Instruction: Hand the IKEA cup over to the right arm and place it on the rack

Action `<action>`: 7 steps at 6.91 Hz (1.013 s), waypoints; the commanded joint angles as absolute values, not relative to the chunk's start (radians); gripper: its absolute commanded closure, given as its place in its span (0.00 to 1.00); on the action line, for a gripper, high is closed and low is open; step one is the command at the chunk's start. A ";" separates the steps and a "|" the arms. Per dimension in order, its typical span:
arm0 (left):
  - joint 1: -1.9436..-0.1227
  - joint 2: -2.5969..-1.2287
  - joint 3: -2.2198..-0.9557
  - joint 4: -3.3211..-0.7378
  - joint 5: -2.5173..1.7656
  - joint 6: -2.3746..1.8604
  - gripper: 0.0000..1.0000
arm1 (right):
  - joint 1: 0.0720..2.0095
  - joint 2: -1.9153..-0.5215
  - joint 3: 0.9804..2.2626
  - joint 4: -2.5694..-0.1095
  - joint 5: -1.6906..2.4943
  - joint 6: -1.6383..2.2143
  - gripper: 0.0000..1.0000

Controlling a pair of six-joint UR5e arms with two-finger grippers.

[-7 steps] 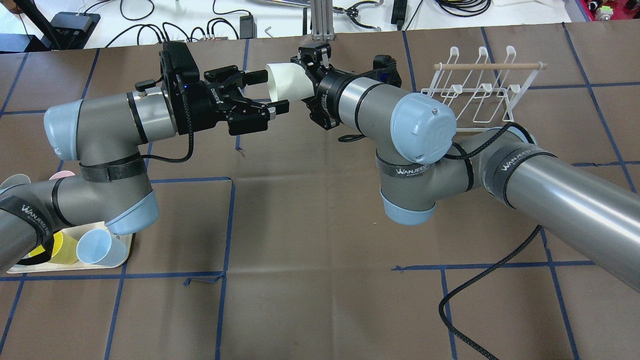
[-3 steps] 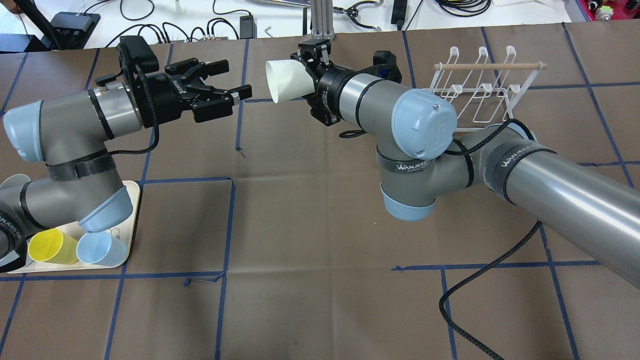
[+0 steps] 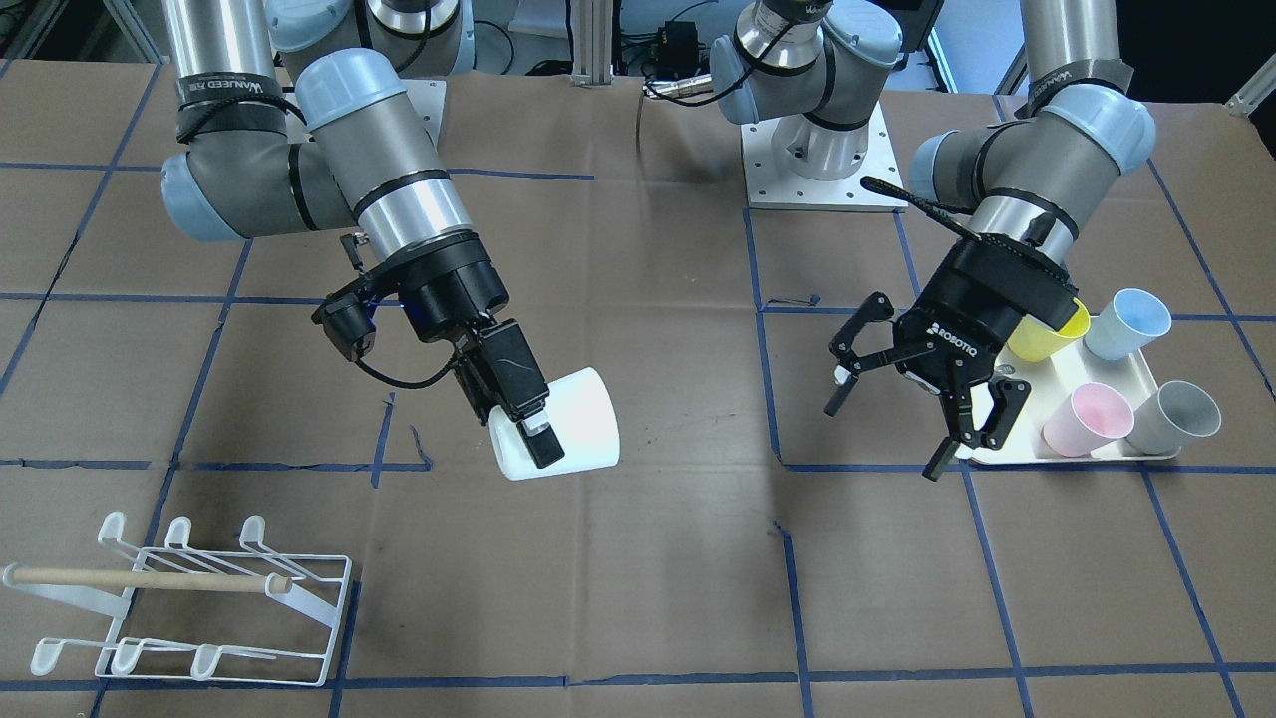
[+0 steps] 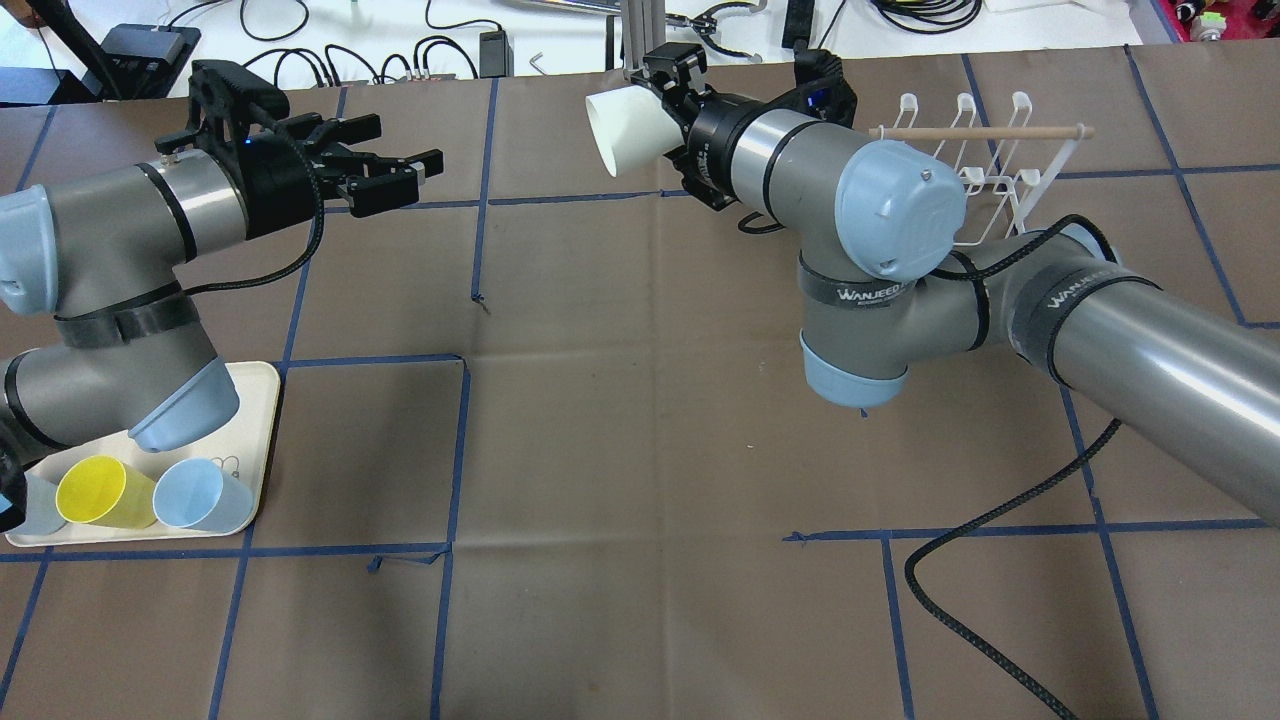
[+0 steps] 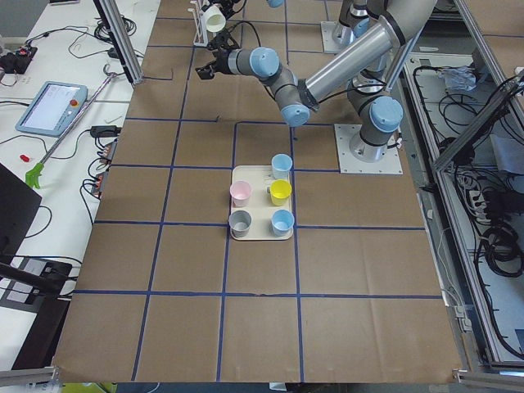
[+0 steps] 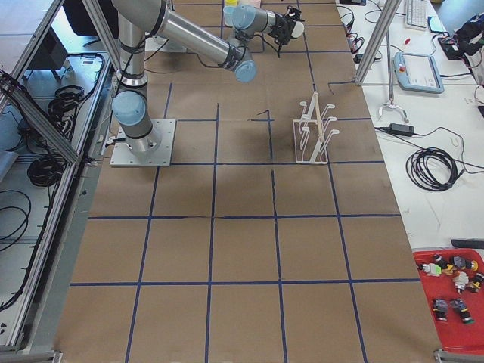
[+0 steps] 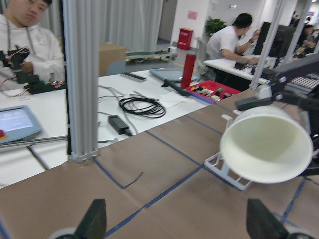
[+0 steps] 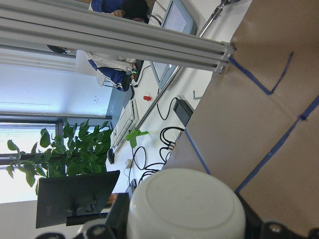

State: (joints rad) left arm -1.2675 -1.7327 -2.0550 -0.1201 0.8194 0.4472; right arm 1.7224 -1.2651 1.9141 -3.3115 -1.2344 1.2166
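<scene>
Six cups in all: one white cup [image 3: 573, 424] clear of the table [image 3: 638, 598], gripped by the right gripper [image 3: 533, 434], and five on the single cream tray [image 5: 260, 237], left of the table's middle, away from its edges: a pale blue cup [image 5: 282, 164], a pink cup [image 5: 241, 193], a yellow cup [image 5: 281, 191], a grey cup [image 5: 240, 222] and a second blue cup [image 5: 282, 221]. Two arms, the left arm [image 3: 1037, 170] and the right arm [image 3: 389, 189], bear one gripper each; the left gripper [image 4: 405, 148] carries nothing. One white wire rack [image 3: 199, 618] by the table's far edge has one wooden dowel [image 3: 140, 578] and six hooked prongs, three per row.
</scene>
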 commanded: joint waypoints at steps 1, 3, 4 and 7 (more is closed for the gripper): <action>-1.317 -1.733 -1.927 -0.315 1.045 0.391 0.01 | 1.630 -1.270 1.908 -3.310 -1.233 0.970 0.75; -1.443 -1.724 -1.711 -0.717 1.355 0.295 0.01 | 1.571 -1.266 1.905 -3.309 -1.242 0.675 0.75; -1.494 -1.721 -1.609 -0.927 1.427 0.211 0.01 | 1.539 -1.266 1.895 -3.295 -1.244 0.497 0.78; -1.520 -1.602 -1.500 -1.521 1.532 0.040 0.01 | 1.468 -1.241 1.826 -3.191 -1.250 0.074 0.81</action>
